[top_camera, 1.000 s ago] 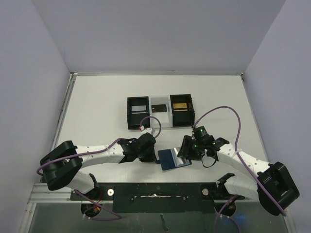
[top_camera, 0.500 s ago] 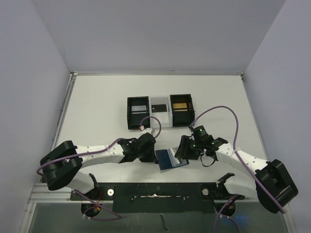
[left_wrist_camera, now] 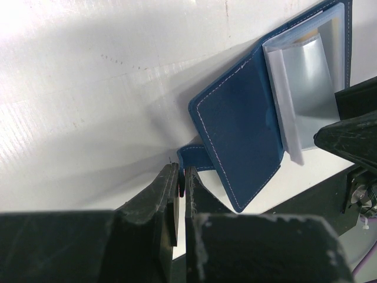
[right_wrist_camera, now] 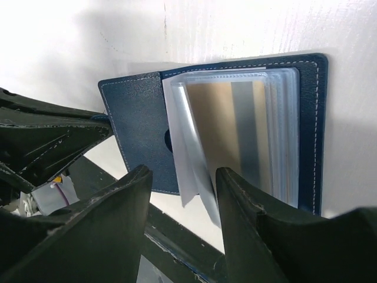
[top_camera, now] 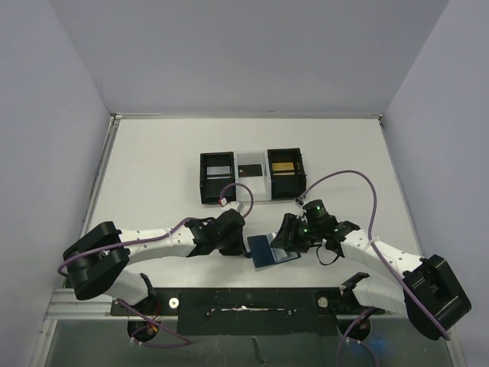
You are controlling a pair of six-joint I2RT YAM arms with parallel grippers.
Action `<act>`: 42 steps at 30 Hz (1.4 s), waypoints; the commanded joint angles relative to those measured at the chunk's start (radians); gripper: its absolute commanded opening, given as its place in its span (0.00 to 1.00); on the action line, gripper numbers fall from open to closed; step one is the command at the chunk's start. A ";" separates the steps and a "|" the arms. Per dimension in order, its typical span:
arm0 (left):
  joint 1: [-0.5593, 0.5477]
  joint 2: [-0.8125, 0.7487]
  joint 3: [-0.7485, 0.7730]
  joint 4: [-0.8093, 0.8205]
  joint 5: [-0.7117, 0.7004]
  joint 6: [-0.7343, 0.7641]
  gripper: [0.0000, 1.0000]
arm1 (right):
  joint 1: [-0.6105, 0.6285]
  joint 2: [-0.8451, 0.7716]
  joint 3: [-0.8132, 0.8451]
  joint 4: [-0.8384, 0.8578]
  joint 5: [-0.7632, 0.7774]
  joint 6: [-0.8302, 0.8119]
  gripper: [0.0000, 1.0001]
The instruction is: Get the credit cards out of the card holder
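The navy-blue bifold card holder (top_camera: 266,251) lies open on the white table (top_camera: 153,176). Your left gripper (left_wrist_camera: 181,183) pinches its strap, fingers narrow; your right gripper (right_wrist_camera: 181,177) stands wide over it. Expect the thin gold card (right_wrist_camera: 218,135) to be stiff and slick: take its edge.

The card holder (right_wrist_camera: 136,127) lies spread open on the white tabletop (right_wrist_camera: 235,29). Its navy flap is toward 9 o'clock and a fan of clear sleeves (right_wrist_camera: 284,135) toward 3 o'clock, with a shiny gold-and-silver credit card (right_wrist_camera: 227,132) showing through the uppermost sleeve near the centre. The right end effector (right_wrist_camera: 182,177) fills the 6 o'clock edge, its two black fingers (right_wrist_camera: 112,218) spread wide apart with the loose sleeve edges in the gap between them, while black hardware (right_wrist_camera: 47,132) sits at 9 o'clock just beside the flap.
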 commanded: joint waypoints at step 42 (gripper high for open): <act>-0.003 -0.025 0.023 0.004 -0.004 0.020 0.00 | 0.109 0.062 0.174 -0.278 0.304 -0.019 0.55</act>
